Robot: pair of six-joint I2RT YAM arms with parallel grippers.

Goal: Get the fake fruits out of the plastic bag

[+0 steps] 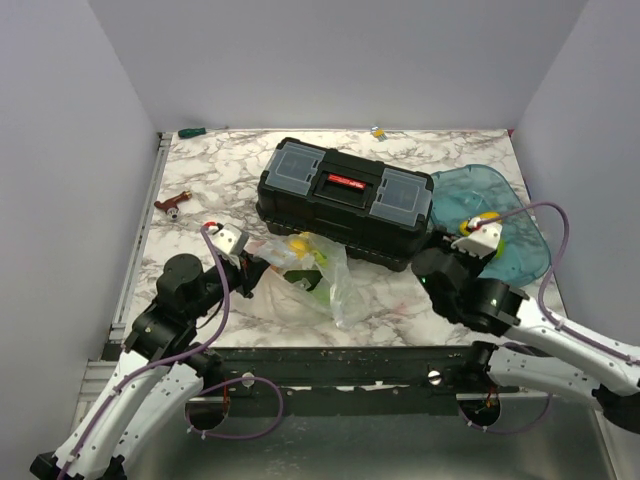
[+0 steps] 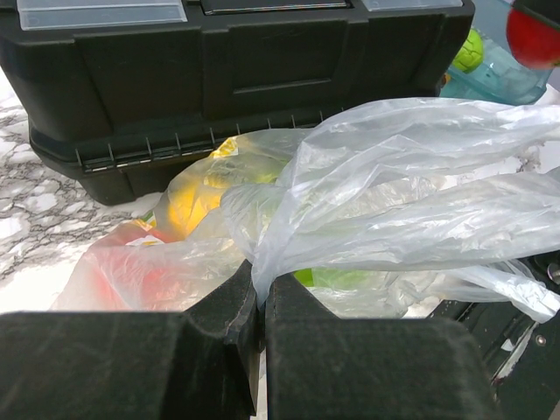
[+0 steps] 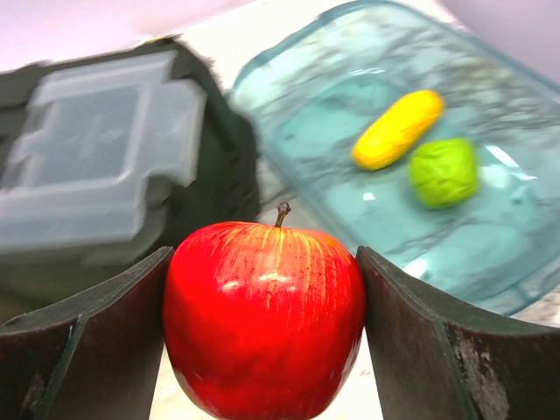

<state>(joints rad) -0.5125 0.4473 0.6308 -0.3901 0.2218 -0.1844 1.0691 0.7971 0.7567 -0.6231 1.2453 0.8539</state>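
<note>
**Q:** Top view. Where does the bag lie against the fingers?

**A:** The clear crinkly plastic film bag (image 1: 325,275) lies just beyond the left gripper (image 1: 257,269), with its near edge at the fingertips. It sits in front of the black rectangular plastic toolbox (image 1: 345,198). Yellow and green show through the film. The right arm (image 1: 490,300) reaches into the gap between the toolbox and the translucent blue rigid tray (image 1: 515,255). Its fingers cannot be made out from above.

**Q:** Left wrist view?

**A:** The fingers (image 2: 219,306) are closed to a hairline gap, with a fold of the bag's film pinched between them. The rest of the bag bulges ahead of and above the tips.
- A yellow plastic fruit (image 2: 194,208) lies inside, ahead and left of the fingers.
- A red plastic fruit (image 2: 140,271) lies inside, close beside the left finger.
- A green plastic fruit (image 2: 337,278) lies inside, just past the right finger.
- The toolbox stands behind the bag.

**Q:** Right wrist view?

**A:** The right gripper (image 3: 262,315) is clamped on a glossy red plastic apple (image 3: 262,280), which is outside the bag. The stem points up, and both fingers touch the apple's sides, so it fills the gap. Beyond the right finger, in the tray, lie an elongated yellow plastic fruit (image 3: 398,129) and a round light-green plastic fruit (image 3: 444,171). They are near each other, and I cannot tell whether they touch. The toolbox is beyond the left finger, blurred.
</note>
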